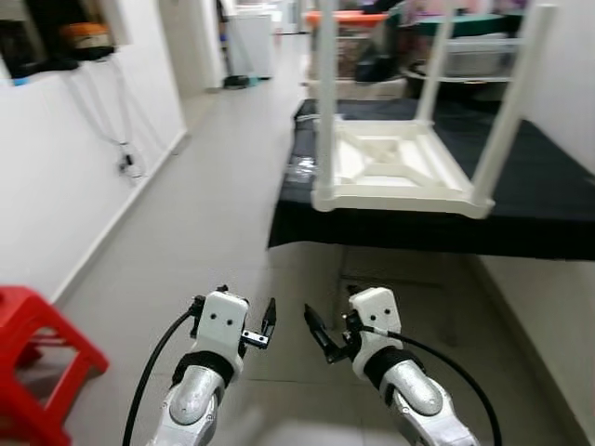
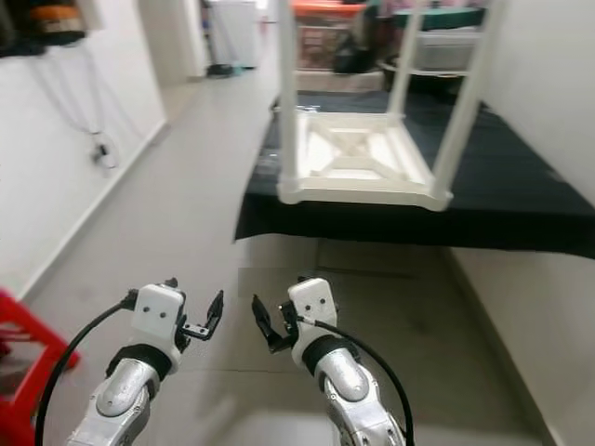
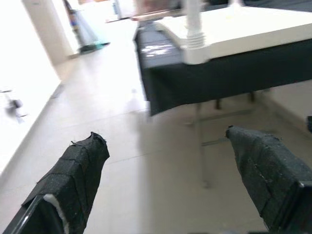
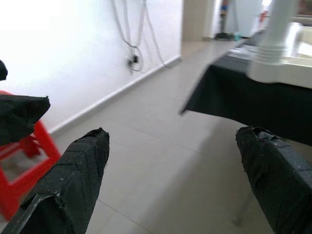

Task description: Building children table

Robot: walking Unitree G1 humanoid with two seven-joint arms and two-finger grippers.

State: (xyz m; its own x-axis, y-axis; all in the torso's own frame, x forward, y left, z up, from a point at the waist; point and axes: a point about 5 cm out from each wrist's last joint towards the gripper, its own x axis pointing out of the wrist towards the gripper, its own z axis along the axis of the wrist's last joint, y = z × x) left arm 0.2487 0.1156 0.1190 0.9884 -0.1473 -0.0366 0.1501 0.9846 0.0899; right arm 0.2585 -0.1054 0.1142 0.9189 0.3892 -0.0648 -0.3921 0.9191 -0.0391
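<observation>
Both grippers, left [image 1: 271, 319] and right [image 1: 310, 323], gape empty. Upturned table [image 1: 395, 167] at 12 o'clock, legs fitted. Approach under way; next, close in.

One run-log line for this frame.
left tool open, empty | right tool open, empty | white table upside down on black-covered surface, untouched

You have one white plastic children's table [image 1: 395, 167] in the upper centre-right of the head frame, inverted. Its top rests flat on the black-covered counter [image 1: 548, 209], near the counter's front left corner. You can see the ribbed, cross-braced underside facing up. White round legs [image 1: 326, 93] stand upright from the corners, running out of the top of the frame.
</observation>
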